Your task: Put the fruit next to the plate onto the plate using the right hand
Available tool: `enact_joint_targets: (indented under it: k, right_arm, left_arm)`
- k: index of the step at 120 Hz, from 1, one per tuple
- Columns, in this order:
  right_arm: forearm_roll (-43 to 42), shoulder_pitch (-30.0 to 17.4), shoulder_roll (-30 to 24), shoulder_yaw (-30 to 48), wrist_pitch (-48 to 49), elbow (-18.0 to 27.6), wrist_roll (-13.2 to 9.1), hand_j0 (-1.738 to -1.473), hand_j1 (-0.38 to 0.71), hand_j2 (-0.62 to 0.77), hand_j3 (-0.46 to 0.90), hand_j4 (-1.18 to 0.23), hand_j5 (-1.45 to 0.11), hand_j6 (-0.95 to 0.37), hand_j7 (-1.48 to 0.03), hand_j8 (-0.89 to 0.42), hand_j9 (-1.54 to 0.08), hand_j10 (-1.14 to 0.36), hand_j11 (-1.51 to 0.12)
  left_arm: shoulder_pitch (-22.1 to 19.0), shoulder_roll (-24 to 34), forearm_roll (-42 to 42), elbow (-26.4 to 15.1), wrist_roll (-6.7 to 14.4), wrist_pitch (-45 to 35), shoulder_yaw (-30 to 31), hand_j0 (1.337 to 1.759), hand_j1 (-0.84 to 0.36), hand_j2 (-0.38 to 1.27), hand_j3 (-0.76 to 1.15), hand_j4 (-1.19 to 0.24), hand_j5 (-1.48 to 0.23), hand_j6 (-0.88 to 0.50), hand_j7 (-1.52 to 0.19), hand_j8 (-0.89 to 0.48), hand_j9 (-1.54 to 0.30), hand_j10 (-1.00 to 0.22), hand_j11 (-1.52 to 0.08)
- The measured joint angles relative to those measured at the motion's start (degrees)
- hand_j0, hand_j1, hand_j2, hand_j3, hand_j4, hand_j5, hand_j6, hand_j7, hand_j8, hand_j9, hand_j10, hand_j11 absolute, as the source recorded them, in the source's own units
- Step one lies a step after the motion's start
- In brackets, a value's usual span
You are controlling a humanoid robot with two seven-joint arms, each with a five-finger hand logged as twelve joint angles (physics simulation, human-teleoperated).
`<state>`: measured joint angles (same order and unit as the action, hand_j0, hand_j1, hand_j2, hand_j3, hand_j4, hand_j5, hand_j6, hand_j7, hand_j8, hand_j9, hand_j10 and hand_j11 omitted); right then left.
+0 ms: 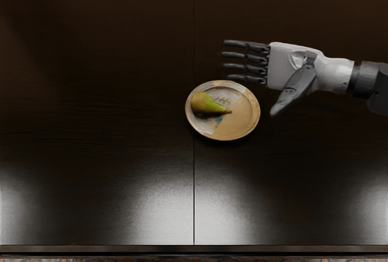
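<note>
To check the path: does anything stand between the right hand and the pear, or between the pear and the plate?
Nothing visible does. The pear already lies on the plate, on its left part. The right hand, open and holding nothing, is beyond the plate's upper right rim, with no object between them.

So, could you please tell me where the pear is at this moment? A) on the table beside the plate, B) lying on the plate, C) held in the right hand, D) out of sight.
B: the pear lies on the left part of the plate, while the right hand hovers open above and to the right, holding nothing.
</note>
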<state>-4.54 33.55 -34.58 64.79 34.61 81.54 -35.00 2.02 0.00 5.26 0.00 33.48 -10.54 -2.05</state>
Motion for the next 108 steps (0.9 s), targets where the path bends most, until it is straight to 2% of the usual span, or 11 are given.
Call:
enact_joint_targets:
  k: [21, 34, 61, 108]
  right_arm:
    - [0.84, -7.92, -0.53, 8.83, 0.33, -0.68, 0.00, -1.658, -0.34, 0.00, 0.00, 0.00, -0.01, 0.00, -0.01, 0.00, -0.01, 0.00, -0.01]
    - [2.76, -11.57, -1.27, 12.99, 0.37, -2.71, 0.00, -1.658, -0.35, 0.00, 0.00, 0.00, 0.00, 0.00, 0.00, 0.00, 0.00, 0.00, 0.00]
    - [5.15, -15.08, -2.52, 16.44, 0.40, -6.68, 0.00, -1.658, -0.35, 0.00, 0.00, 0.00, 0.00, 0.00, 0.00, 0.00, 0.00, 0.00, 0.00]
    - [6.62, -19.86, -3.01, 22.81, 0.40, -8.92, 0.00, -1.658, -0.35, 0.00, 0.00, 0.00, 0.00, 0.00, 0.00, 0.00, 0.00, 0.00, 0.00]
  left_arm:
    - [-1.07, 0.00, 0.00, 0.00, 0.00, 0.00, -0.01, 1.658, 0.35, 0.00, 0.00, 0.00, 0.00, 0.00, 0.00, 0.00, 0.00, 0.00, 0.00]
    - [-1.17, 0.00, 0.01, 0.00, -0.01, 0.00, -0.04, 1.658, 0.35, 0.00, 0.00, 0.00, 0.00, 0.00, 0.00, 0.00, 0.00, 0.00, 0.00]
    - [-1.32, 0.00, 0.00, 0.00, -0.08, 0.00, -0.09, 1.658, 0.35, 0.00, 0.00, 0.00, 0.00, 0.00, 0.00, 0.00, 0.00, 0.00, 0.00]
    - [-1.32, 0.00, 0.04, 0.00, -0.09, 0.00, -0.08, 1.658, 0.35, 0.00, 0.00, 0.00, 0.00, 0.00, 0.00, 0.00, 0.00, 0.00, 0.00]
